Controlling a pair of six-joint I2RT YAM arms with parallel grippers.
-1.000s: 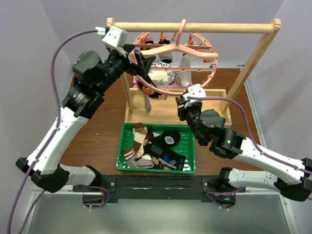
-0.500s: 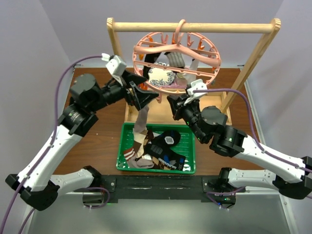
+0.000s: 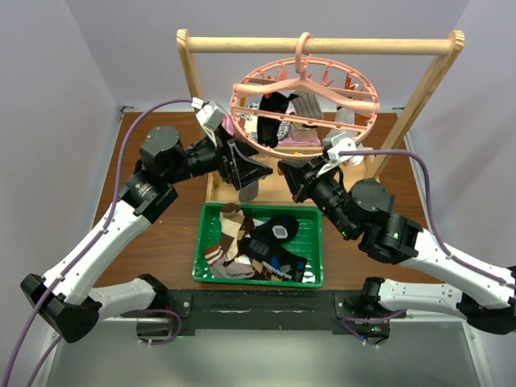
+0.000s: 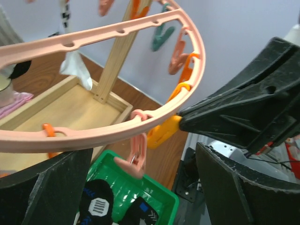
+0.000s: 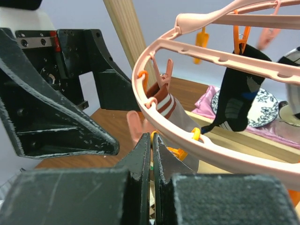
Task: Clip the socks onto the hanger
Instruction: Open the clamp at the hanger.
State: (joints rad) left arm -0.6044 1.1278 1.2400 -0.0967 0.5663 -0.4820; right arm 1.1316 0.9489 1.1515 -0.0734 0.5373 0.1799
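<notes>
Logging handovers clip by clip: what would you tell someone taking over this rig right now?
Left gripper: open, by the hanger rim.
Right gripper: shut, tips at an orange clip on the rim.
Done: a striped sock and a black sock hang clipped.
To do: clip the socks lying in the tray.

The hanger (image 3: 300, 74) hangs on the far rack (image 3: 242, 45); loose socks (image 3: 234, 242) lie in the basket (image 3: 313, 238) just nearer.
</notes>
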